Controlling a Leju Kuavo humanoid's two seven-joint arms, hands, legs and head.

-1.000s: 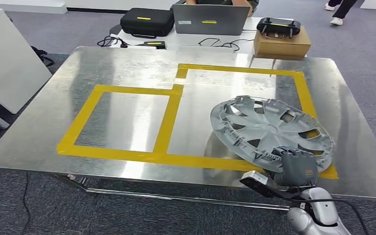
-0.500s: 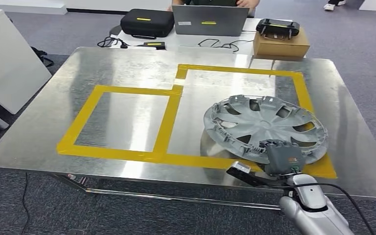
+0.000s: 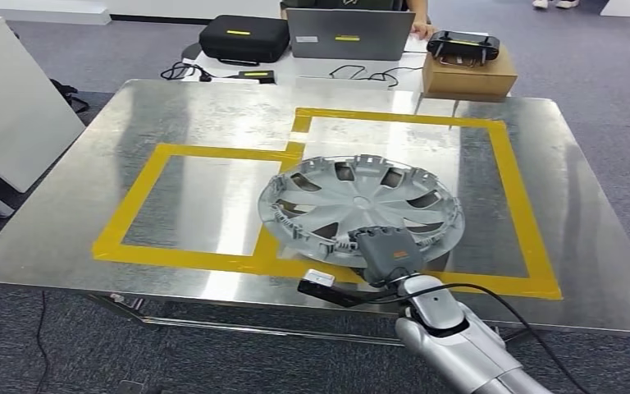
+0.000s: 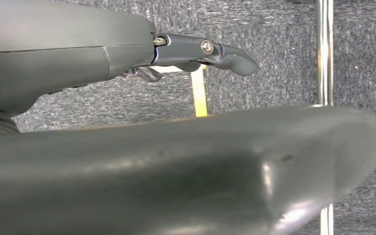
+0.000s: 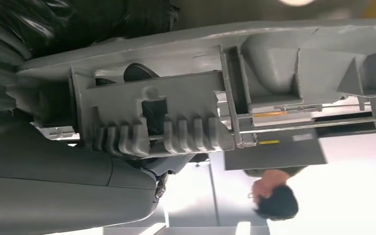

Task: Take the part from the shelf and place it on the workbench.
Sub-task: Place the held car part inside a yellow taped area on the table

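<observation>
Pick from the shelf looks done: I have the grey wheel cover (image 3: pixel 361 207) in my right hand (image 3: pixel 389 254), fingers clamped on its near rim, carried over the steel table (image 3: pixel 213 107) above the yellow tape outline (image 3: pixel 291 176); set-down and release are left, I judge. Can't tell whether its far edge touches the table. Left hand (image 4: pixel 205 49) hangs over carpet, view mostly blocked, so its fingers I cannot read.

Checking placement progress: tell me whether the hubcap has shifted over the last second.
Yes. The hubcap, held by the right hand, moved left: it now covers the tape divider instead of the frame's right corner.
</observation>
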